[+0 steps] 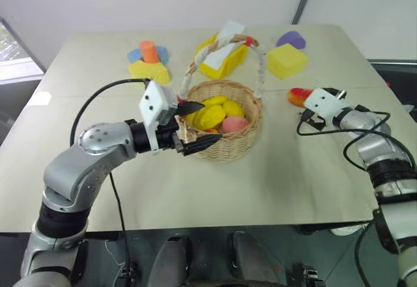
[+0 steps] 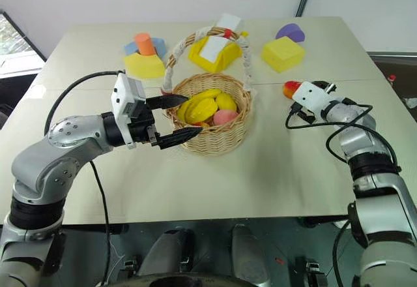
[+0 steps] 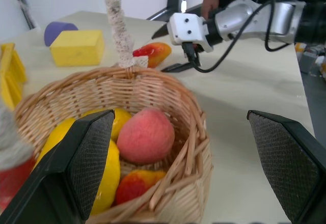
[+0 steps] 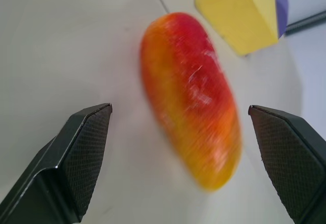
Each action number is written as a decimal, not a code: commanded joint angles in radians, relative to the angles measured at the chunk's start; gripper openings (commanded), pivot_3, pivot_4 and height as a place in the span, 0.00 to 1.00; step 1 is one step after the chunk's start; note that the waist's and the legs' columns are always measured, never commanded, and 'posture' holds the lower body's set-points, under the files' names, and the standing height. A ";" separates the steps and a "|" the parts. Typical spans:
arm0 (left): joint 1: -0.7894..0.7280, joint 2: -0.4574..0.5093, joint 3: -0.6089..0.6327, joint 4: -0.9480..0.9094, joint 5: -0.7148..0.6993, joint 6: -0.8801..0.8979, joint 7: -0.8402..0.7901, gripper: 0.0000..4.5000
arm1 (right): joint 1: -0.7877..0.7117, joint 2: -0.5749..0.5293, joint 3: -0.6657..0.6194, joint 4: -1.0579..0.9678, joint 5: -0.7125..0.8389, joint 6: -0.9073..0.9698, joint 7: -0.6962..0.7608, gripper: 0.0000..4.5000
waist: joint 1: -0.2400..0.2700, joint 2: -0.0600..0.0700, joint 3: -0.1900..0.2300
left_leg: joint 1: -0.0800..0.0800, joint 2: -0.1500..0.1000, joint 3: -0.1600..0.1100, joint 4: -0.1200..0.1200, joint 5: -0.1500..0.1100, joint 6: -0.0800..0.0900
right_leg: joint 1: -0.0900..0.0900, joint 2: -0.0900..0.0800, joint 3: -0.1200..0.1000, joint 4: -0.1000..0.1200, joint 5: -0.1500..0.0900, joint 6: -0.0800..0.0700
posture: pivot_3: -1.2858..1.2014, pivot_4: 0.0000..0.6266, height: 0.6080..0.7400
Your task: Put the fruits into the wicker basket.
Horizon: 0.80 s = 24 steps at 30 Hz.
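right now the round tan woven wicker basket (image 1: 225,130) sits near the middle of the beige table (image 1: 280,182), its tall white-wrapped arched handle (image 1: 260,72) rising toward the far edge. inside it lie several yellow toy fruits (image 1: 210,116), a round pink-orange peach (image 1: 234,124) and a small red-and-yellow piece, seen in the left wrist view. the oblong red-and-yellow mango (image 4: 196,96) lies on the table toward the right edge, well apart from the basket. the right gripper (image 4: 186,147) points at the mango with its jaws wide apart, one on each side of the fruit and not touching it. the left gripper (image 1: 195,125) hangs at the basket's left rim, jaws apart and holding nothing. along the far edge stand a yellow tray-shaped foam block with a white slab (image 1: 225,55), a yellow cube block (image 1: 287,60), a purple block (image 1: 291,39), and a cluster of yellow, blue and orange blocks (image 1: 148,62).
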<state>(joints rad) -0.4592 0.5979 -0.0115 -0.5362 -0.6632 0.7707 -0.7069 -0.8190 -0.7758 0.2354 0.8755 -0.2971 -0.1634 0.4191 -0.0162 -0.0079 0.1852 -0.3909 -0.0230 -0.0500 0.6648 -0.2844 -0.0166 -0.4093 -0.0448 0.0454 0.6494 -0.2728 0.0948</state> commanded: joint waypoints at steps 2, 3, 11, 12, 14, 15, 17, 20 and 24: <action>0.007 -0.007 0.020 -0.060 -0.026 -0.009 0.016 0.99 | -0.096 0.017 0.033 0.174 -0.078 -0.098 -0.066 1.00 | -0.001 0.000 0.000 | 0.000 0.000 0.000 0.000 0.003 -0.005 | 0.000 0.000 0.000 0.000 0.000 0.000 | 0.52 0.24 1.00; 0.007 -0.010 0.016 -0.063 -0.023 -0.008 0.023 0.99 | -0.110 0.022 0.038 0.202 -0.088 -0.108 -0.075 1.00 | -0.002 0.000 0.000 | 0.000 0.000 0.000 0.000 0.003 -0.005 | 0.000 -0.001 0.000 0.000 0.000 0.000 | 0.52 0.24 1.00; 0.008 -0.023 -0.022 -0.069 -0.004 -0.021 0.025 0.99 | -0.163 0.053 0.029 0.330 -0.104 -0.122 -0.119 1.00 | -0.004 0.000 0.000 | 0.000 0.000 0.000 0.000 0.003 -0.005 | 0.000 0.000 0.001 0.000 0.000 0.000 | 0.52 0.24 1.00; 0.005 -0.029 -0.023 -0.067 -0.006 -0.022 0.026 1.00 | -0.163 0.053 0.031 0.336 -0.108 -0.126 -0.124 0.94 | -0.004 0.000 0.000 | 0.000 0.000 0.000 0.000 0.003 -0.005 | 0.000 0.000 0.001 0.000 0.000 0.000 | 0.52 0.24 1.00; 0.000 -0.035 -0.027 -0.065 -0.004 -0.024 0.025 1.00 | -0.163 0.053 0.032 0.345 -0.110 -0.130 -0.130 0.82 | -0.003 0.000 0.000 | 0.000 0.000 0.000 0.000 0.003 -0.005 | 0.000 0.000 0.001 0.000 0.000 0.000 | 0.52 0.24 1.00; -0.001 -0.038 -0.030 -0.065 -0.001 -0.026 0.024 1.00 | -0.162 0.054 0.032 0.347 -0.112 -0.133 -0.132 0.70 | -0.004 0.000 0.000 | 0.000 0.000 0.000 0.000 0.003 -0.005 | 0.000 0.000 0.001 0.000 0.000 0.000 | 0.52 0.24 1.00; -0.001 -0.042 -0.033 -0.066 0.000 -0.027 0.024 1.00 | -0.161 0.053 0.033 0.347 -0.117 -0.140 -0.140 0.48 | -0.005 0.000 0.000 | 0.000 0.000 0.000 0.000 0.003 -0.005 | 0.000 0.000 0.001 0.000 0.000 0.000 | 0.52 0.24 1.00; -0.002 -0.045 -0.034 -0.066 -0.002 -0.030 0.023 1.00 | -0.157 0.051 0.029 0.341 -0.119 -0.148 -0.145 0.42 | -0.005 0.000 0.000 | 0.000 0.000 0.000 0.000 0.003 -0.005 | 0.000 0.000 0.001 0.000 0.000 0.000 | 0.52 0.24 1.00; -0.007 -0.049 -0.031 -0.060 0.002 -0.043 0.027 1.00 | -0.143 0.025 0.036 0.304 -0.141 -0.174 -0.172 0.42 | -0.005 0.000 0.000 | 0.000 0.000 0.000 0.000 0.003 -0.005 | 0.000 0.000 0.001 0.000 0.000 0.000 | 0.52 0.24 1.00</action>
<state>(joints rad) -0.4467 0.5513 -0.0559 -0.5740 -0.6614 0.7539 -0.6828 -0.9568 -0.7207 0.2736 1.2165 -0.4294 -0.3158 0.2687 -0.0211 -0.0079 0.1851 -0.3906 -0.0231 -0.0502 0.6649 -0.2814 -0.0219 -0.4090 -0.0447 0.0467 0.6499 -0.2727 0.0949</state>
